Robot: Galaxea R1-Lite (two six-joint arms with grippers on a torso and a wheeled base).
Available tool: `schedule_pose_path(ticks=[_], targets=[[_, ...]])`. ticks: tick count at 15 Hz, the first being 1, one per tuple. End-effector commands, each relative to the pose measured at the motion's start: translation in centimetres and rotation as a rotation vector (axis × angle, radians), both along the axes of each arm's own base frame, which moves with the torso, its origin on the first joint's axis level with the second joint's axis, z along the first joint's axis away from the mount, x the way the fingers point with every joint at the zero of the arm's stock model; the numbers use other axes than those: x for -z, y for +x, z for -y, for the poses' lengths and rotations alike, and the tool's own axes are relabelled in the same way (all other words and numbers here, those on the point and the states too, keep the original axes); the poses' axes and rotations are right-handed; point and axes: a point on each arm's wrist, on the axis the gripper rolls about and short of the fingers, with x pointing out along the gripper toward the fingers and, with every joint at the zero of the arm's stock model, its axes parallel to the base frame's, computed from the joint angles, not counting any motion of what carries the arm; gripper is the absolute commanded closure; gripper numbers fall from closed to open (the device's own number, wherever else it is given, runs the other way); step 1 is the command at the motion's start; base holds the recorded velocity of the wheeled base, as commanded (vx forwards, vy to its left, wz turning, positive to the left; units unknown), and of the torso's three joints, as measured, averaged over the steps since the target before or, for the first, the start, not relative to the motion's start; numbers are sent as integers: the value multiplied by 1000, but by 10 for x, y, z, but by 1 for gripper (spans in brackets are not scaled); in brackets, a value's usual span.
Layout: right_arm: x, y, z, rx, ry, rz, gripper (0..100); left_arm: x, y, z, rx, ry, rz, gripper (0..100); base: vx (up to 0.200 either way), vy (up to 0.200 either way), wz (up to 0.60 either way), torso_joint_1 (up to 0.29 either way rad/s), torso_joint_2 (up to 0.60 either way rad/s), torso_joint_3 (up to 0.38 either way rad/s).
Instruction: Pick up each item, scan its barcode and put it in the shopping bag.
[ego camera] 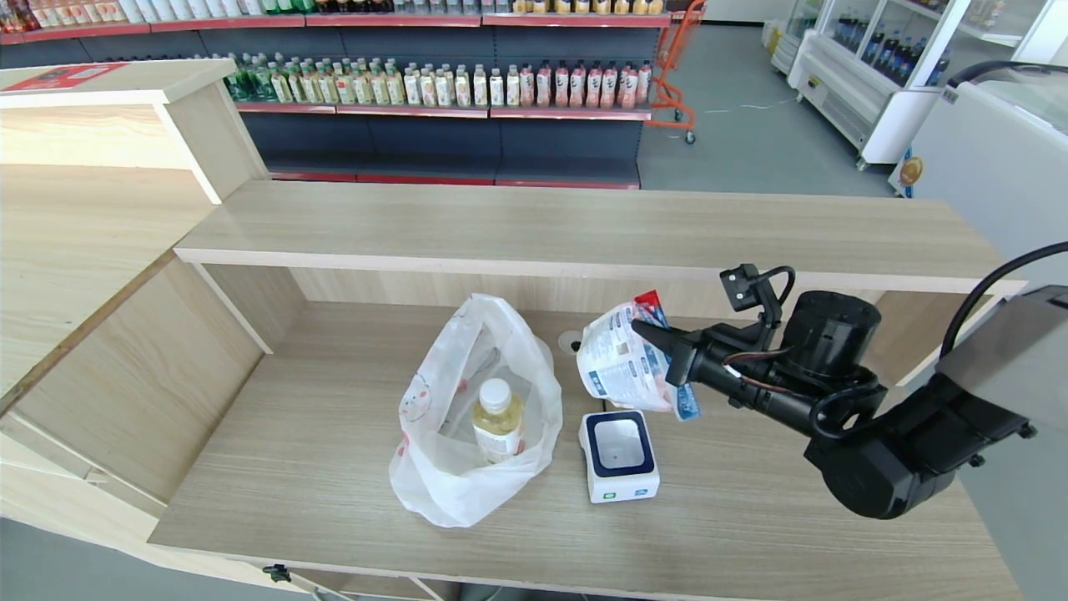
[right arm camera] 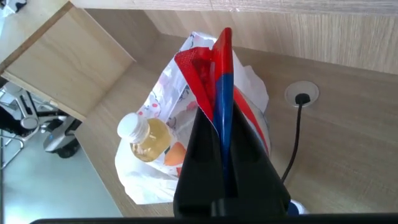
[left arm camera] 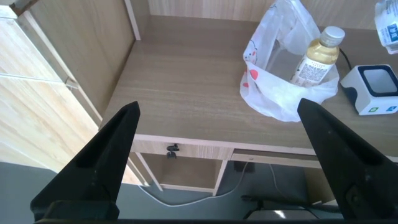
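My right gripper (ego camera: 659, 338) is shut on a flat snack packet (ego camera: 622, 359), white with red and blue edges, holding it in the air just above and behind the white barcode scanner (ego camera: 618, 456). The right wrist view shows the packet's red and blue edge (right arm camera: 221, 81) pinched between the fingers. A white plastic shopping bag (ego camera: 467, 417) stands open left of the scanner, with a bottle of yellow drink (ego camera: 497, 430) upright inside. My left gripper (left arm camera: 217, 155) hangs open off the counter's front edge, away from the bag (left arm camera: 280, 87).
The wooden counter (ego camera: 334, 434) has a raised ledge behind and a side wall on the left. A cable hole (ego camera: 571, 341) lies behind the scanner. Store shelves with bottles (ego camera: 434, 83) stand beyond the counter.
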Motion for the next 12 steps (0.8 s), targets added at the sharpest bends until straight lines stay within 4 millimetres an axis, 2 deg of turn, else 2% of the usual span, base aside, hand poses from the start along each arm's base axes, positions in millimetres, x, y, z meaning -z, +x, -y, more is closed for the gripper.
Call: schedule_pose_path(ticks=[1, 4, 7, 12], targets=[[2, 2, -2, -5, 0, -10, 100, 0, 0, 0, 0, 2, 1, 0, 0, 0, 0, 0, 0, 0], [-2, 6, -5, -9, 20, -46, 100, 0, 0, 0, 0, 1, 1, 0, 0, 200, 0, 1, 2, 2], [-4, 21, -15, -18, 33, -81, 100, 0, 0, 0, 0, 2, 1, 0, 0, 200, 0, -4, -6, 4], [5, 24, -26, -37, 41, -131, 100, 0, 0, 0, 0, 1, 1, 0, 0, 0, 0, 0, 0, 0]])
